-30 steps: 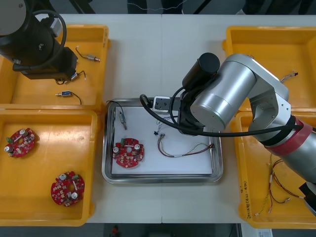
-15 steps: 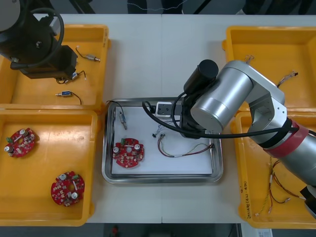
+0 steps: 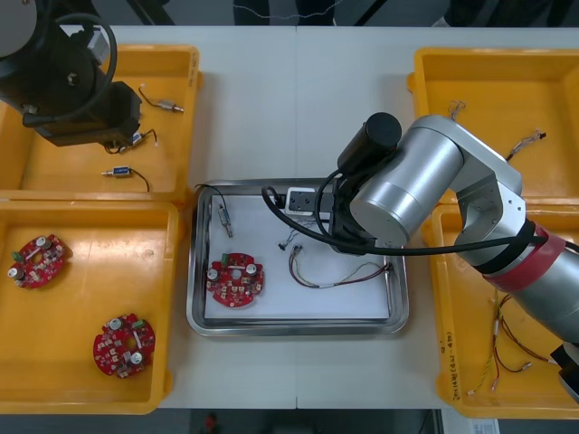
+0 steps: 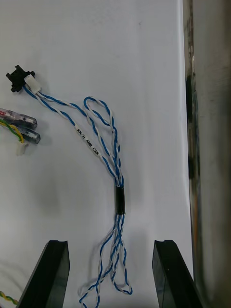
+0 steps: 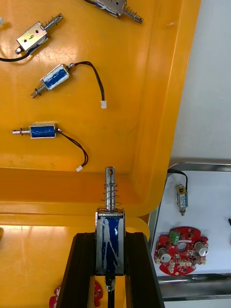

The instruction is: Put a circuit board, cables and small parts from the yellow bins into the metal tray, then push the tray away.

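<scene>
Right jaws released above the blue-white cable (image 4: 103, 144) in the tray (image 3: 298, 326), so we lift straight clear before left jaws, grasping a small part (image 5: 110, 236) over the far-left bin (image 3: 172, 154), cross.

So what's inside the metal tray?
A red circuit board, small metal part on a black cable, red and yellow cable, twisted blue and white cable below the open right hand. The right arm hides the tray's far-right area.
</scene>
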You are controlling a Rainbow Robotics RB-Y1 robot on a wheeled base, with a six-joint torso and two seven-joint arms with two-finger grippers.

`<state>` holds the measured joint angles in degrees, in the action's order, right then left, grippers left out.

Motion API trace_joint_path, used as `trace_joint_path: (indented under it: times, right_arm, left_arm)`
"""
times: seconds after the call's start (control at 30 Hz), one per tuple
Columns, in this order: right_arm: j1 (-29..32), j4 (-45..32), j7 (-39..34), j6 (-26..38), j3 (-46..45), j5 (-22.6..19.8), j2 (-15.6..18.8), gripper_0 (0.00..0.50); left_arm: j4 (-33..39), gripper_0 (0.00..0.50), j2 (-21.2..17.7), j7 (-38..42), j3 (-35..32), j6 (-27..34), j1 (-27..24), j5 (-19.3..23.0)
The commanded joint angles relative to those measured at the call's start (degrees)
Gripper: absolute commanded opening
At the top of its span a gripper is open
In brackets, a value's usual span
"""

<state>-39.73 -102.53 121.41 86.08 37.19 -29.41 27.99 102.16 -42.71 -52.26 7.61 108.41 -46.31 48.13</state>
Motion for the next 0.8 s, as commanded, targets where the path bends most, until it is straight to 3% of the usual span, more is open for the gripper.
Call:
trace_joint_path:
  times: [0.03, 0.33, 0.6, 0.8]
  right_arm:
    - [0.4, -2.1, 1.3, 0.4, -1.0, -0.2, -0.6, 0.500]
    - [0.4, -8.1, 0.8, 8.6, -4.8, -0.4, -0.7, 0.500]
    - [1.6, -16.0, -1.1, 23.6, -13.7, -1.2, -1.4, 0.500]
    - [4.1, -22.1, -7.9, 23.9, -21.2, -1.4, -0.7, 0.500]
  left_arm:
    - [0.1, 0.000, -1.5, 3.7, -2.1, 0.1, 0.2, 0.5]
    - [0.2, 0.000, -1.5, 3.7, -2.0, 0.1, 0.2, 0.8]
    - [1.0, 0.000, 0.0, 4.2, -2.0, 0.1, 0.2, 0.8]
    - [4.0, 0.000, 4.7, 5.5, -2.0, 1.6, 0.2, -2.0]
